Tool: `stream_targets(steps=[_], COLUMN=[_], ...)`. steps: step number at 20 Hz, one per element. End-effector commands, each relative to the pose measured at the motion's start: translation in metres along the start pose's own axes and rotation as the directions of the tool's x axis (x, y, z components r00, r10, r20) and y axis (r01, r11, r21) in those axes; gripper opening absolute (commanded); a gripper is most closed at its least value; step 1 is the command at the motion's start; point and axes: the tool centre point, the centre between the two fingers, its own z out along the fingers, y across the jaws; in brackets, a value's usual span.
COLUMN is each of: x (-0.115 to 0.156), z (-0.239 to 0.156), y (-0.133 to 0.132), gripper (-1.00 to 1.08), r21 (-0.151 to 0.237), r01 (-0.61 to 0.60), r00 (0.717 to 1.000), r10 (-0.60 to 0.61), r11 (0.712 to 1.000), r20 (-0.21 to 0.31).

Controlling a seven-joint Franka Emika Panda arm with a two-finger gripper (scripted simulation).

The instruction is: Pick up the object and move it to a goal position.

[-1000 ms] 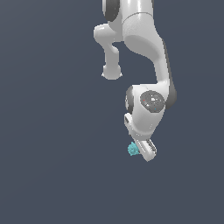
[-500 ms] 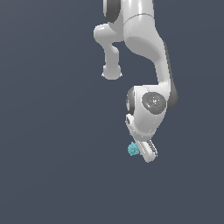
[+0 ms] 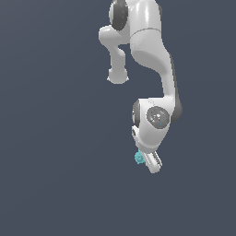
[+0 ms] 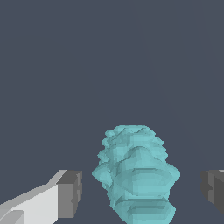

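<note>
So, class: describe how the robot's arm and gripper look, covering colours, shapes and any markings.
The arm is glossy white with rounded, tubular links and dark grey bands and discs at the joints. The gripper is white too. In the wrist view its fingers are white and end in dark grey, blocky pads. No cables or markings show.

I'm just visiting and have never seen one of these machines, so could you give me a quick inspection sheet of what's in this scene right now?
Surface: plain dark grey-blue all over; no edge or markings seen.
Job's things: one small teal bumpy ball, sitting between the fingers of the hand; gaps show on both sides in the wrist view.
Clutter: nothing seen.
Grippers: white hand at the arm's tip, open, with dark pads apart from the ball.
Cables: nothing seen.
Surroundings: only the white arm; no goal marker seen.
</note>
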Motion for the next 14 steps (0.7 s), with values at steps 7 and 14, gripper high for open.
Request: stream_targets(steps=[7, 14], x=[0.0000, 0.0000], z=[0.0098, 0.0098], y=[-0.0016, -0.0016], gripper=[-1.00, -1.00], r21=[0.001, 0.001], r01=[0.000, 0.000], r00=[1.000, 1.000], r10=[0.000, 0.000], r11=[1.000, 1.000], r20=[0.000, 0.000])
